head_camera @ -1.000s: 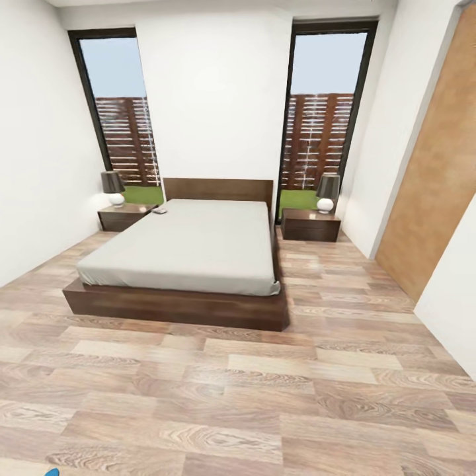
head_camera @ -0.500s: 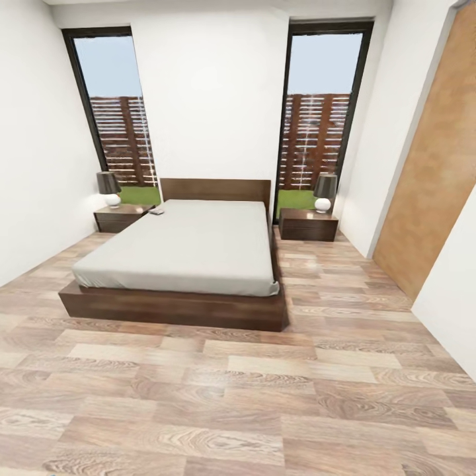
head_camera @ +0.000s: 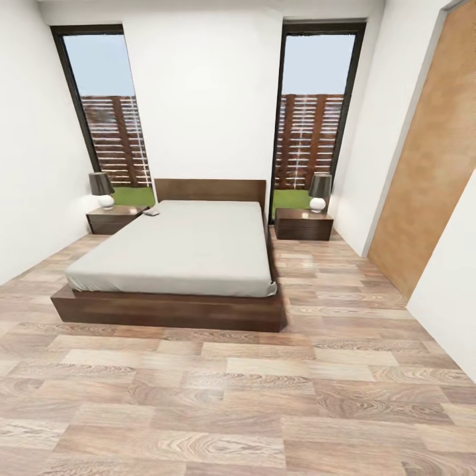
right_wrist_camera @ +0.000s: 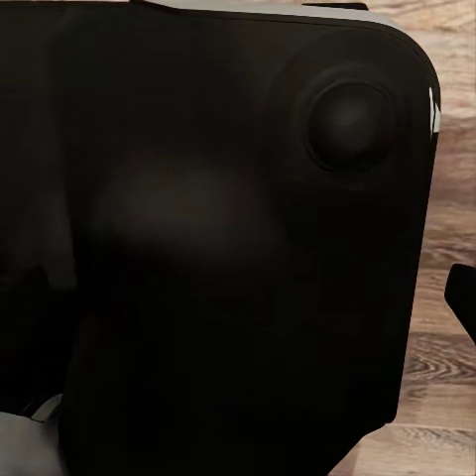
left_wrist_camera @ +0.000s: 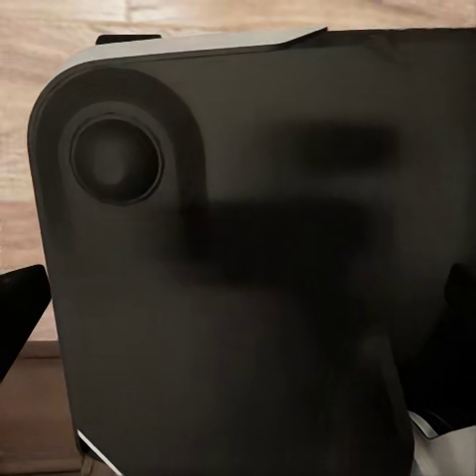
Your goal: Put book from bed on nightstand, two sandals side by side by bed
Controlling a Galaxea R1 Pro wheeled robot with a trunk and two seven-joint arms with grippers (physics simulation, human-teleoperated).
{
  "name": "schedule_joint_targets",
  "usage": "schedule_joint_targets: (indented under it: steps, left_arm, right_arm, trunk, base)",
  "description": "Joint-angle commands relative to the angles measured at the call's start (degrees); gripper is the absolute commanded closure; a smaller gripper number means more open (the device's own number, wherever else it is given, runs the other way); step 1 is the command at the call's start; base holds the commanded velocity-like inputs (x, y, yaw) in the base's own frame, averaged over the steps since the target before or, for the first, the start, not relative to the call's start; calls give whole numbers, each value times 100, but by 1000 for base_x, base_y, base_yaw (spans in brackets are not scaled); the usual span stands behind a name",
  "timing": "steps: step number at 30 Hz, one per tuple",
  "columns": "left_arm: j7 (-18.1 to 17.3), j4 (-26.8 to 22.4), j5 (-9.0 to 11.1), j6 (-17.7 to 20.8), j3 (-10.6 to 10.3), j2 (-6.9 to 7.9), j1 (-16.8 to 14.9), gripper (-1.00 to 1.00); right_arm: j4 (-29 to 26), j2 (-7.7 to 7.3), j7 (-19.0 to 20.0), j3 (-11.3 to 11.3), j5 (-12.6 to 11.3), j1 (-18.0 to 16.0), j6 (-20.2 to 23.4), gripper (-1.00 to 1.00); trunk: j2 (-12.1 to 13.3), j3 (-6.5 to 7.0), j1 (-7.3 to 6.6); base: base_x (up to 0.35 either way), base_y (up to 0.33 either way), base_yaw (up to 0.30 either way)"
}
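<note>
One small book point(head_camera: 152, 212) lies at the bed's point(head_camera: 178, 248) upper-left corner; we judge it light and thin, best pinched by an edge. We cannot tell either claw's state.

A big black panel point(right_wrist_camera: 218, 238) sits very close to the camera. It has rounded corners and a smooth, dull face. Near one corner there is a round bump point(right_wrist_camera: 349, 125), like a big button. Past the panel's edge you can see the wood floor point(right_wrist_camera: 444, 297), with light brown planks and wavy grain. A small dark piece point(right_wrist_camera: 464, 299) pokes in at the side. A bit of grey point(right_wrist_camera: 28, 436) shows in one corner.
</note>
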Motion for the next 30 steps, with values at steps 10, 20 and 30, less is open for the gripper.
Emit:
schedule_joint_targets:
  steps: [10, 20, 30]
  left_arm:
    - [-7, 4, -8, -19, -6, 0, -3, -100]
    - [-5, 5, -9, -19, -6, -1, -3, -100]
    - [-5, 4, -9, -19, -6, -5, -3, -100]
  right_arm:
    - [0, 0, 6, -2, 1, -1, -15, -100]
    - [0, 0, 7, -2, 1, -1, -15, -100]
    - [0, 0, 6, -2, 1, -1, -15, -100]
  trunk:
    - [-2, -5, 0]
    - [-2, -5, 0]
    - [-2, -5, 0]
  base:
    - [3, 27, -7]
    - [1, 55, -1]
    - [0, 34, 0]
